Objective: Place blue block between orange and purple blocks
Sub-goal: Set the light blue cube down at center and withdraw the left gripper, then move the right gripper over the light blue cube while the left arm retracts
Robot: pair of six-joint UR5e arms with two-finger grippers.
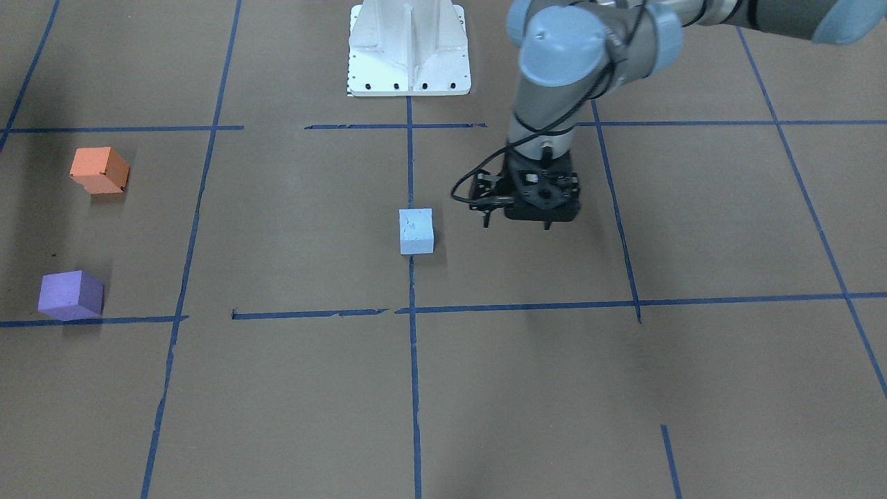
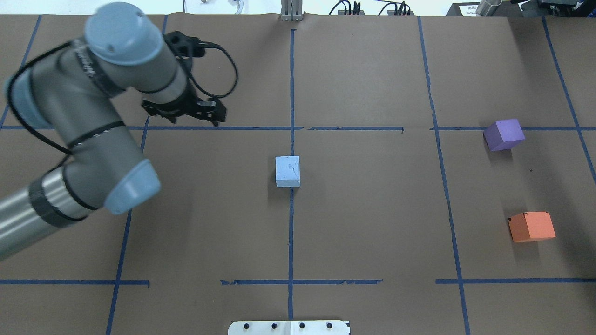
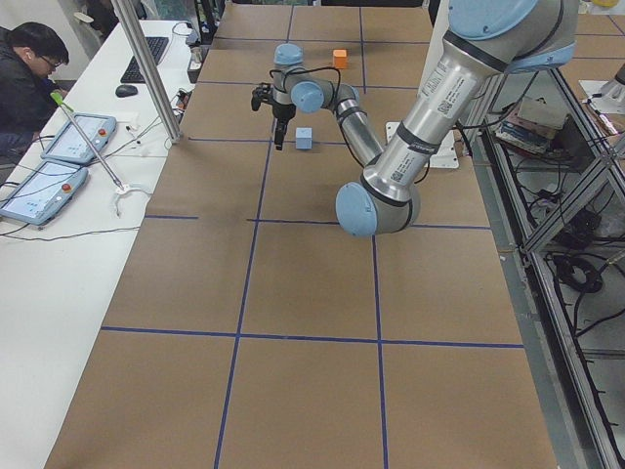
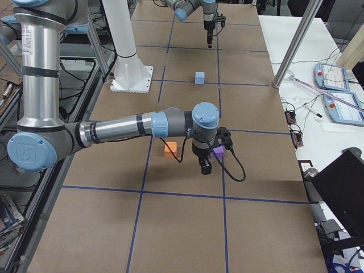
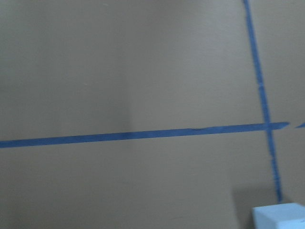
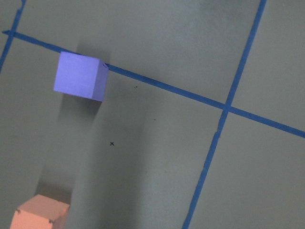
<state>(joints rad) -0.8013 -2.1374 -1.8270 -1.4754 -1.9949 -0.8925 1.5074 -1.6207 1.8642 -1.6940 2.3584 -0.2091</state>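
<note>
At the left jaws, on the left arm (image 2: pixel 93 130): spread apart, empty, pointed down, raised over the worktop (image 2: pixel 372 209), off toward its left end from the middle. Beside them, apart and not touching, at the worktop's middle: the blue block (image 2: pixel 287 171), flat on the centre tape line (image 2: pixel 291 232). At the right jaws, on the right arm (image 4: pixel 142 125): seen only from the side camera, so cannot tell whether spread or closed; pointed down, hanging above the worktop's right end, near the two blocks there. Toward the operators' edge at that end: the purple block (image 2: pixel 504 134), on a strip of blue tape. Toward the robot's edge: the orange block (image 2: pixel 531 226), well apart from the purple one. Blue block well apart from both, not between them
</note>
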